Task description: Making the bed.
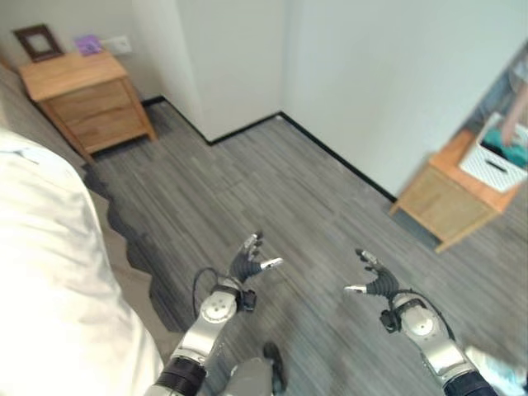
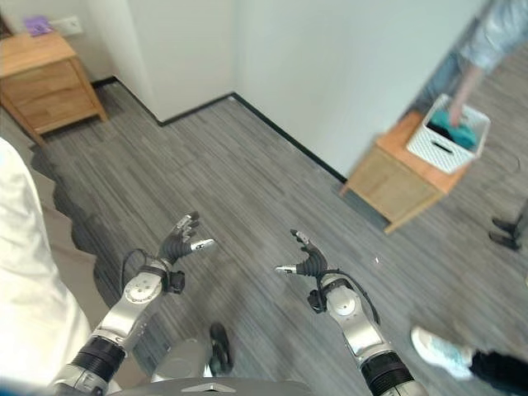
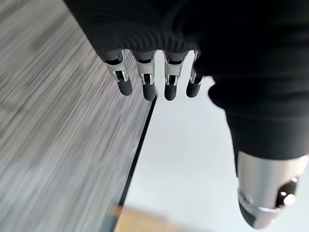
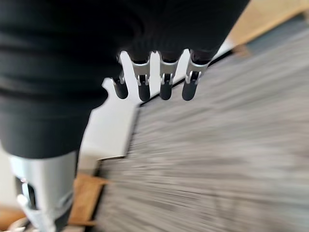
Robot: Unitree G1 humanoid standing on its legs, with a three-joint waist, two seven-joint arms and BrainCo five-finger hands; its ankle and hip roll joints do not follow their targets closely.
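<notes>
The bed point(image 1: 49, 272) lies along the left edge under a white sheet, with a tan mattress side point(image 1: 124, 264) showing below it. My left hand point(image 1: 247, 262) hovers over the grey wood-pattern floor just right of the bed, fingers relaxed and holding nothing. Level with it and further right, my right hand point(image 1: 375, 280) also hangs over the floor, fingers loosely spread and empty. In the wrist views the fingers point(image 3: 147, 82) of the left hand and the fingers point(image 4: 164, 82) of the right hand hang free above the floor.
A wooden nightstand point(image 1: 82, 95) with a picture frame stands at the bed's head, far left. Another low wooden cabinet point(image 2: 404, 177) at the right wall carries a white basket point(image 2: 454, 136), into which a person's arm reaches. A person's shoe point(image 2: 441, 351) is on the floor at lower right.
</notes>
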